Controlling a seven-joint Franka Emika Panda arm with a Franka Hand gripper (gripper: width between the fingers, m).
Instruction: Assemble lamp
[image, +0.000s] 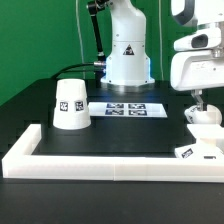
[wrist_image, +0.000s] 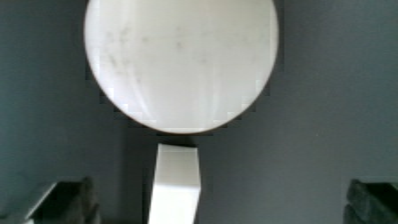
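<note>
Wrist view shows the bulb (wrist_image: 183, 65) centred ahead of the gripper (wrist_image: 217, 200), its long axis running away from it, the jaws spread wide and gripping nothing; exterior view places both at its right, beside the base (image: 195, 150), with the shade (image: 70, 105) well apart

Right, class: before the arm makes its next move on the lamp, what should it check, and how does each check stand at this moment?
1. Tool lined up with the bulb: not yet, the bulb lies ahead of the fingers.
2. Tool open: ok, in the wrist view the fingers stand wide apart.
3. Fingers touching the bulb: not yet.
4. Base in view: ok, it lies at the exterior view's right, nearer the camera than the bulb.
5. Shade out of the way: ok, it stands upright at the exterior view's left, far from the tool.
</note>
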